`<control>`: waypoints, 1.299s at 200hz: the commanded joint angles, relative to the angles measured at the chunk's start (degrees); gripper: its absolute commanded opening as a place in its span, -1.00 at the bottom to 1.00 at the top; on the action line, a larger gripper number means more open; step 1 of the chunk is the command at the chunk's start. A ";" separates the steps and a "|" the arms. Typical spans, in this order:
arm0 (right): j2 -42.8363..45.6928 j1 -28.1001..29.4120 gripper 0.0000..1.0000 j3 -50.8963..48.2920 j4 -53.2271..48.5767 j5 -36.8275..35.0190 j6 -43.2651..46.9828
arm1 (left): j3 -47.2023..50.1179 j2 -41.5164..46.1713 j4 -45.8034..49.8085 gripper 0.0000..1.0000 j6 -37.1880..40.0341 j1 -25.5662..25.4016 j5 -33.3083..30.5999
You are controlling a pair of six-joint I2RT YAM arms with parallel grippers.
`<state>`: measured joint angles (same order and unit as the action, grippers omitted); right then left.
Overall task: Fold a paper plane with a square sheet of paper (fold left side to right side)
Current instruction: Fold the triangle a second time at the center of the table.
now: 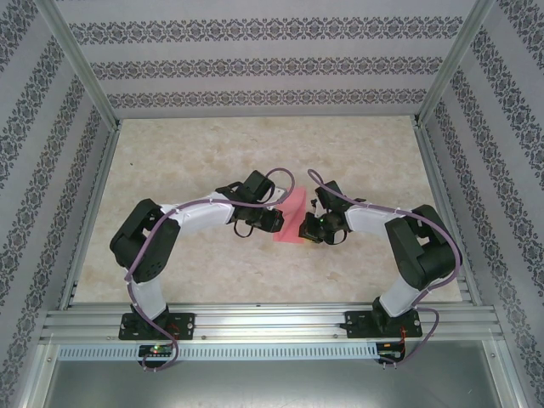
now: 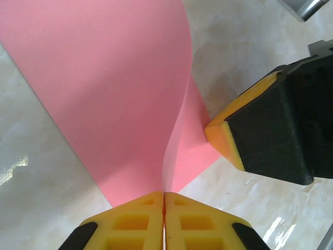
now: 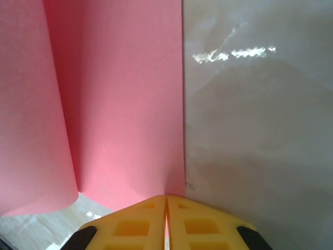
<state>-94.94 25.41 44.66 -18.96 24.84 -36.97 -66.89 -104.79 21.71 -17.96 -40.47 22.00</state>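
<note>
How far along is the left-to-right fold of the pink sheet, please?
Done: one edge of the square sheet of paper is lifted into a curl, pinched in the left gripper. In hand: the right gripper, shut, sits at the opposite edge on the table. Left: no flat crease shows, and no plane shape.

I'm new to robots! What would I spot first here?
First, the bright pink paper in the middle of the pale table, one side curling up off it. Then the left hand and the right hand, both with yellow fingertips, pinching the paper from either side.
</note>
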 commanded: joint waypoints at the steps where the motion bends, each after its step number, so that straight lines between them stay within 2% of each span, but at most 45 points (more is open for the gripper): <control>1: -1.72 1.05 -0.79 1.04 -2.74 -3.26 1.88 | -2.80 -1.78 3.85 -0.80 3.78 0.87 0.34; 132: -2.10 1.79 -0.77 1.65 -4.86 -4.68 2.96 | -9.35 -8.02 8.04 -0.79 8.92 2.74 -1.87; 260: -2.51 2.76 -0.76 1.99 -5.96 -5.71 3.07 | -11.46 -10.53 7.90 -0.74 9.45 3.55 -2.03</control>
<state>-95.53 27.03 46.59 -21.71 21.98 -34.79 -76.71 -114.48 29.23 -10.24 -37.50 20.25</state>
